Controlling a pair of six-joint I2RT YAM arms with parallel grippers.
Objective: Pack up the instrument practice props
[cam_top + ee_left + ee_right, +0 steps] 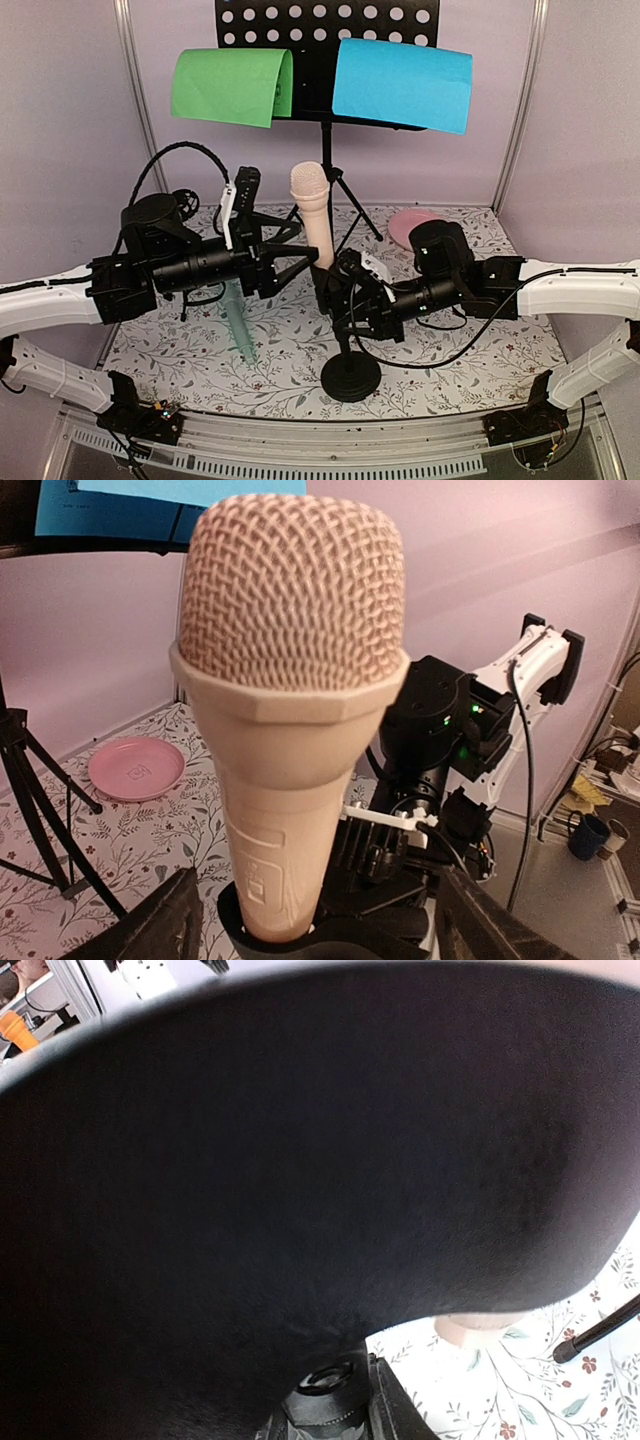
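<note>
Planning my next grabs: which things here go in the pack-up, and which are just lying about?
To pack: rack, green sheet, blue sheet, pink mic, mint recorder, mic stand.
Lying about: pink plate.

Overhead from behind; left wrist close on pink microphone [290, 680] (both share it); right wrist against a black surface [300, 1160]

My overhead feed is bright, even and sharp, with soft shadows. Left wrist: the pink microphone [290, 680] is crisp, the background softer. A blurred black shape [300, 1190] smothers my right wrist feed.
</note>
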